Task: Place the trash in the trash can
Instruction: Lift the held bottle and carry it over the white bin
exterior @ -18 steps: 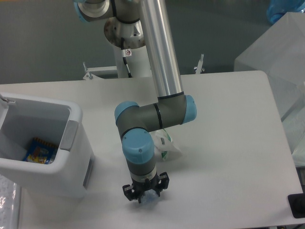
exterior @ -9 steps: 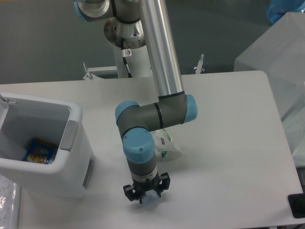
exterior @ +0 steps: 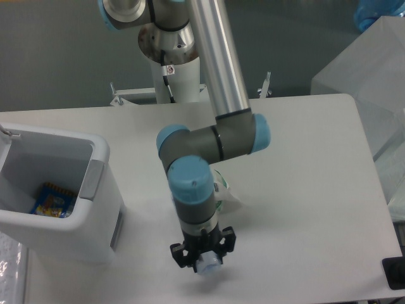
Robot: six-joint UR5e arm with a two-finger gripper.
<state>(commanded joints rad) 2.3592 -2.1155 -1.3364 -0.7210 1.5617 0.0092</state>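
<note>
Hand (exterior: pixel 204 258) first: it hangs low over the front of the tabletop (exterior: pixel 304 209), pointing down, with a small pale bluish round thing between its fingers that looks like the capped end of the bottle (exterior: pixel 207 265); the fingers seem closed on it, though little of the bottle shows beyond that end, and whether it is clear of the surface or touching it is hard to tell. From the left: the bin (exterior: pixel 57 196) stands at the left edge, open at the top, well apart from the hand, and a small blue and yellow packet (exterior: pixel 52 201) lies on its floor. Moving right, the arm's blue-capped elbow and wrist come down over the middle of the tabletop. Just behind the wrist, partly hidden by it, the wrapper (exterior: pixel 224 196) with green marks lies on the surface, untouched. Farther right there is bare tabletop, and a frosted box (exterior: pixel 373 76) beyond the far corner. As a judgement, the task is at an early stage: neither piece of trash is in the bin. The bottle looks grasped and needs carrying left and releasing over the opening; the wrapper remains to be picked up and dropped in afterwards.
</note>
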